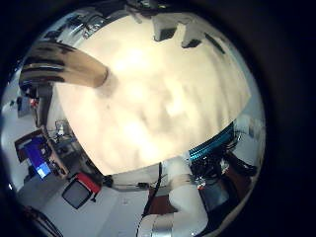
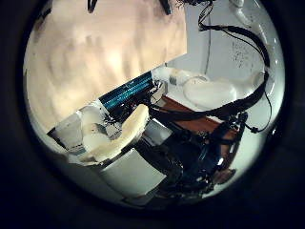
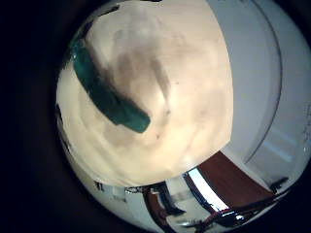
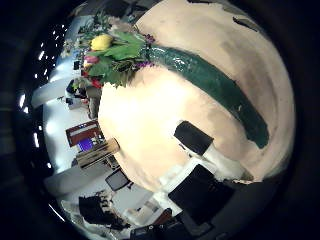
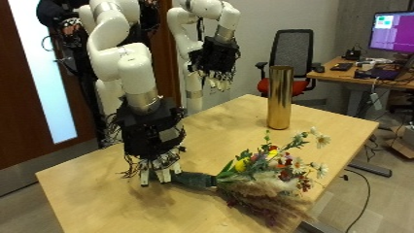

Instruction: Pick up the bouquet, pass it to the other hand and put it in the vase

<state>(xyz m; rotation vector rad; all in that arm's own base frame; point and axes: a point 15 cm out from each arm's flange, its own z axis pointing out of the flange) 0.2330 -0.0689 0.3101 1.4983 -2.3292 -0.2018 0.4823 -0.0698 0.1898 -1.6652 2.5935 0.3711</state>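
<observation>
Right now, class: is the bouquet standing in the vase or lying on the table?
Lying on the table. The bouquet lies flat, its green-wrapped stems beside the right hand; the gold vase stands upright, apart.

In the outside view, you see the bouquet [image 5: 265, 173] with its blossoms blurred. The stem end lies partly behind the right hand [image 5: 155, 148] fingertips; contact is unclear.

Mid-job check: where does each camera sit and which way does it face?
Outside: fixed beside the table, facing both arms; right hand over the stem of the bouquet, vase behind.
Left little-finger: palm looks down on table and vase.
Left thumb: table edge, white arm parts.
Right little-finger: stem on table.
Right thumb: bouquet, own fingers.
Shared: both right views show the stem.
</observation>
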